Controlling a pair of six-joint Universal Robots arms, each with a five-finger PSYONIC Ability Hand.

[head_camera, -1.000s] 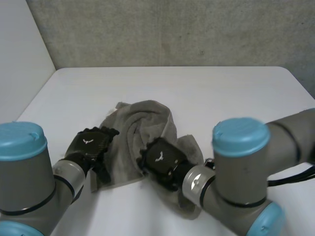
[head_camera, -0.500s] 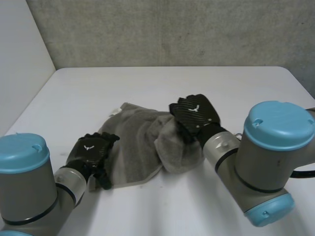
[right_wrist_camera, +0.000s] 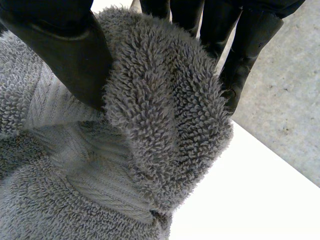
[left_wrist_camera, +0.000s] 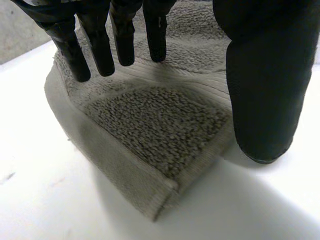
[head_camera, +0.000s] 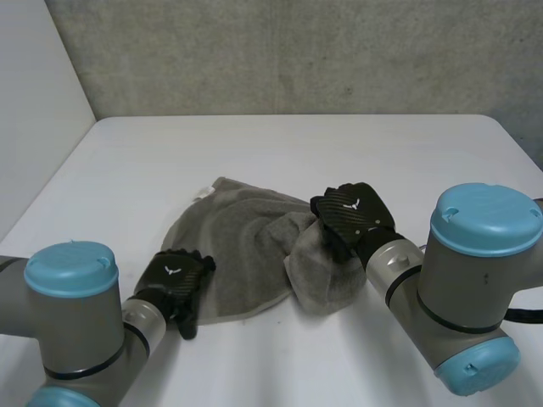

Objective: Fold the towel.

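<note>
- The left hand (head_camera: 176, 275) is holding straight, empty fingers (left_wrist_camera: 100, 47) over the near left corner of the rumpled grey terry towel (head_camera: 237, 254).
- The right hand (head_camera: 352, 212) is pinching its bunched right edge.

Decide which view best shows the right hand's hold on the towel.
Right wrist view: the black right hand pinches a fold of the grey terry towel between thumb and fingers. The head view shows the hand's back; the left wrist view, a towel corner.
</note>
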